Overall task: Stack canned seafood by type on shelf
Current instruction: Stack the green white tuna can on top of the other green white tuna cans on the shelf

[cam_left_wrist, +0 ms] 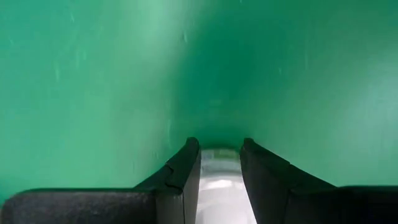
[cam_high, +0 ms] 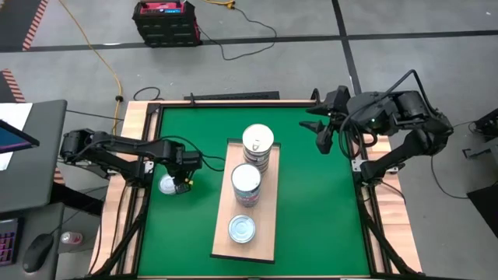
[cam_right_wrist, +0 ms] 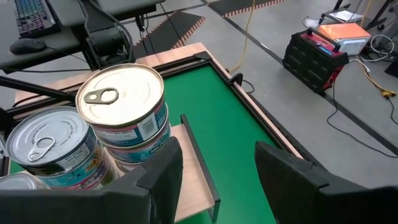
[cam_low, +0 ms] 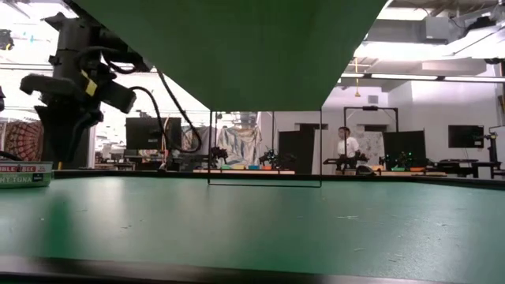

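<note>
closing on a silver can (cam_left_wrist: 219,186), the left gripper (cam_high: 184,177) has its fingers (cam_left_wrist: 184,177) part open above the rim, low over the green mat (cam_high: 311,202) just left of the shelf (cam_high: 222,233), seemingly to lift it across. the shelf holds three stacks (cam_high: 257,144) sorted in a row. the right gripper (cam_high: 325,134) waits above the mat's far right corner, fingers apart and empty, clear of the work.

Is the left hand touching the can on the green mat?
Not touching yet. In the left wrist view both fingers are part open, with the can beyond and below them. The high view shows the left hand at that can.
</note>
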